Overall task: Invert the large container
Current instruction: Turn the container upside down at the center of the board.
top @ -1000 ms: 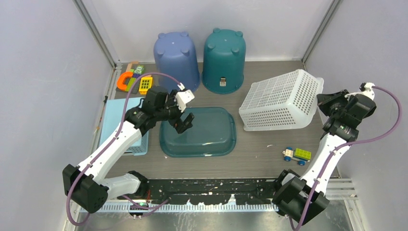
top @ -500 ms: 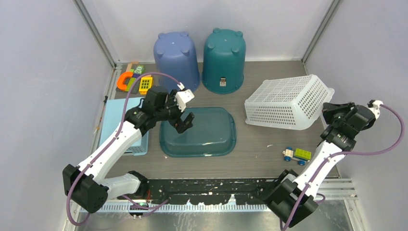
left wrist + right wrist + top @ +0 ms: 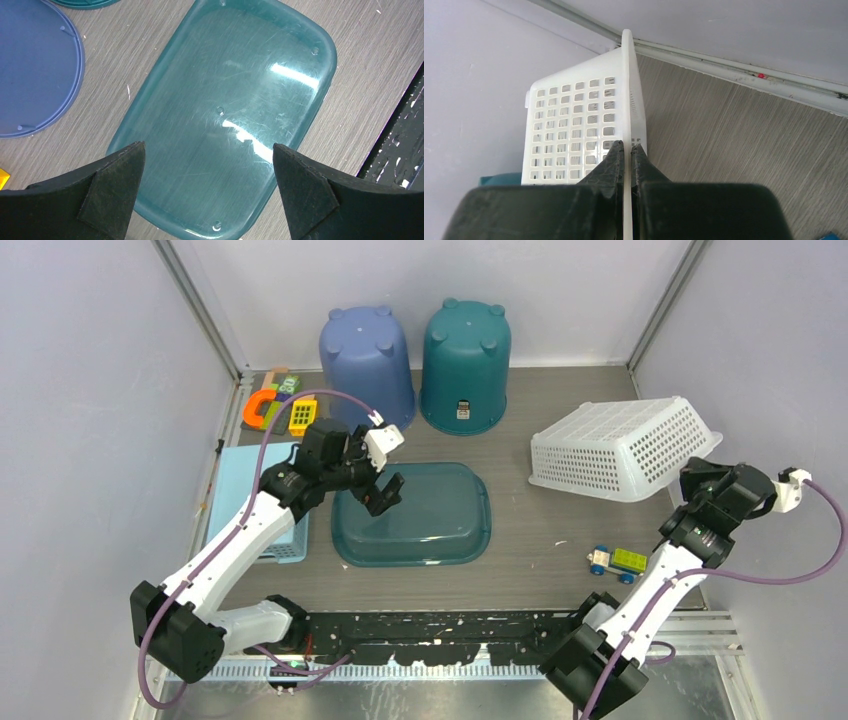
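Note:
The large container is a white perforated basket [image 3: 620, 448] at the right of the table, lying almost mouth-down with its base up and slightly tilted. My right gripper [image 3: 698, 474] is shut on its right rim. In the right wrist view the thin white rim [image 3: 627, 75] runs straight between the closed fingers of the right gripper [image 3: 626, 146], and the holed wall [image 3: 574, 125] stands to the left. My left gripper [image 3: 383, 472] hangs open over an upturned teal tub [image 3: 420, 525]. The left wrist view shows the left gripper [image 3: 207, 145] with nothing between its fingers above the tub's base [image 3: 235, 100].
A blue bucket [image 3: 368, 360] and a teal bucket [image 3: 465, 360] stand upside down at the back. A light blue basket [image 3: 250, 475] lies at the left with colourful toys [image 3: 275, 405] behind it. A small toy car [image 3: 618, 561] sits near the right arm.
The white basket has moved to the right, still nearly mouth-down, and my right gripper has swung right and nearer with the rim in it. The left arm has stayed still.

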